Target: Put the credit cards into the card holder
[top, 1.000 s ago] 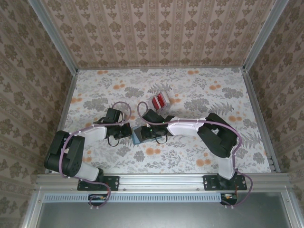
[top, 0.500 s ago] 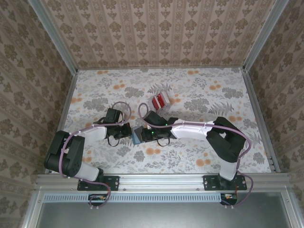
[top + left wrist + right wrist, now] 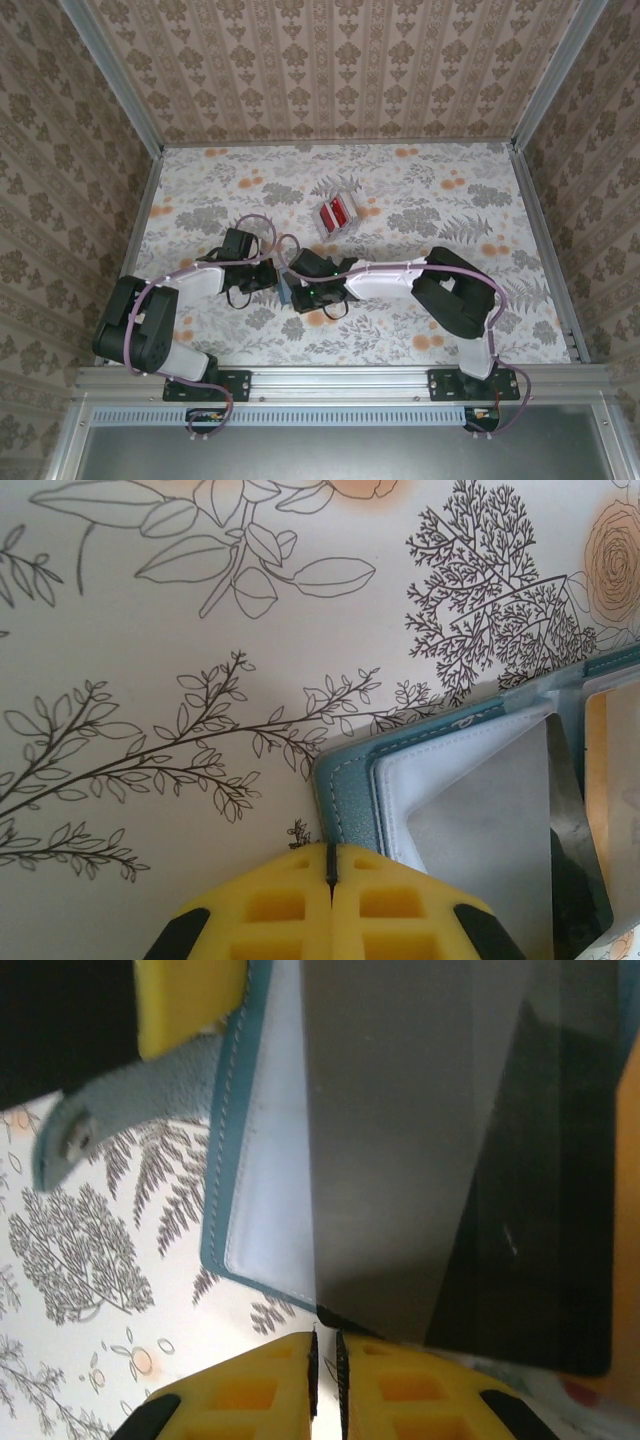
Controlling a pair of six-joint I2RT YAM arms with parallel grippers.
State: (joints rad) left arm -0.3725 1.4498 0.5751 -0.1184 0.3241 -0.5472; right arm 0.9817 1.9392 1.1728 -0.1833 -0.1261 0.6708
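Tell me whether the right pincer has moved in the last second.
Yes. In the top view the right pincer has slid nearer, farther from the stack of small red plastic cards, which stayed put.

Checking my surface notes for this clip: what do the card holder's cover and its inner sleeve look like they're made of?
The card holder has a cover that looks like teal leather or a leather-look material. It is matte, with a line of stitching along its edge. The inner sleeve is probably thin translucent plastic: smooth, greyish and slightly glossy, with sharp straight edges.
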